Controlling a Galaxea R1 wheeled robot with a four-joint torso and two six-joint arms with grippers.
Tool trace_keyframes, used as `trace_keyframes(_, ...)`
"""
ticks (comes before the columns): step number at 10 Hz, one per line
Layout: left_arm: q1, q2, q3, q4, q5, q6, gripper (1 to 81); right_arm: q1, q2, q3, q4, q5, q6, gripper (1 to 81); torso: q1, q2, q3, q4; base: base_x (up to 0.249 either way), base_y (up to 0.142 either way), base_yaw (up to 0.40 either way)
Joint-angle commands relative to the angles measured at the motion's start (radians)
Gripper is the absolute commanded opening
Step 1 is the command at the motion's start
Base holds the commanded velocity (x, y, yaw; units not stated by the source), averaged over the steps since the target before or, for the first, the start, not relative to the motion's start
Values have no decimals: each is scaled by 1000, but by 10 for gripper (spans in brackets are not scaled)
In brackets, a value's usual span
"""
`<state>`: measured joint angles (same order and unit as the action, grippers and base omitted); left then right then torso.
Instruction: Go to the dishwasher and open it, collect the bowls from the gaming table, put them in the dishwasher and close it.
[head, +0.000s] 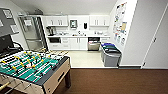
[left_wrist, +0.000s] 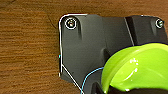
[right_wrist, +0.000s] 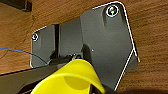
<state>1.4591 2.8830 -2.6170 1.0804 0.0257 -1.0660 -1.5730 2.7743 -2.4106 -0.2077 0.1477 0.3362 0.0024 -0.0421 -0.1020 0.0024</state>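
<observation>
Left gripper's state can't be told; a lime-green bowl (left_wrist: 140, 67) is sitting close by its wrist cam, probably held. Right gripper likewise unclear, w/ a yellow bowl (right_wrist: 72, 78) close by. Dishwasher (head: 93, 44) is standing open under the far kitchen counter (head: 75, 36); gaming table (head: 35, 66) is sitting well nearer than the dishwasher, grey bins (head: 110, 55) just beside the dishwasher.
</observation>
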Motion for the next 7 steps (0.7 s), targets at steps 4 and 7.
trace_keyframes(4, -44, -14, 0, 12, 43, 8, 10, 33, -19, 2, -15, -48, -2, 10, -1, 0, 0, 0, 170, -63, 0)
trace_keyframes(7, -42, -16, 0, 12, 43, 8, 10, 33, -19, 2, -15, -48, -2, 10, 0, 1, 0, 0, 170, -21, 0)
